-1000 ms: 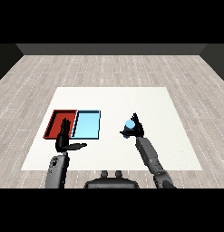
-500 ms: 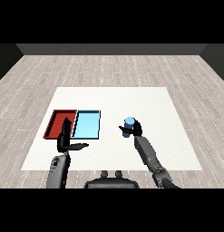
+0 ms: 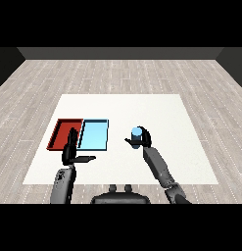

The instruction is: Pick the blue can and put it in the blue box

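Observation:
The blue can (image 3: 136, 136) stands upright in my right hand (image 3: 143, 140), whose fingers and thumb curl round it, right of the trays and above the white table. The light blue tray (image 3: 94, 135) lies a short way left of the can, with nothing in it. My left hand (image 3: 71, 149) hovers at the near edge of the trays, fingers straight and pointing away, thumb stuck out to the right, holding nothing.
The red tray (image 3: 64, 133) lies flush against the blue tray's left side; my left hand's fingers overlap its near right corner. The white table (image 3: 161, 112) stretches far and right, with grey plank floor around it.
My right hand has carried the blue can leftward and slightly nearer, closer to the blue tray. The left hand has stayed put.

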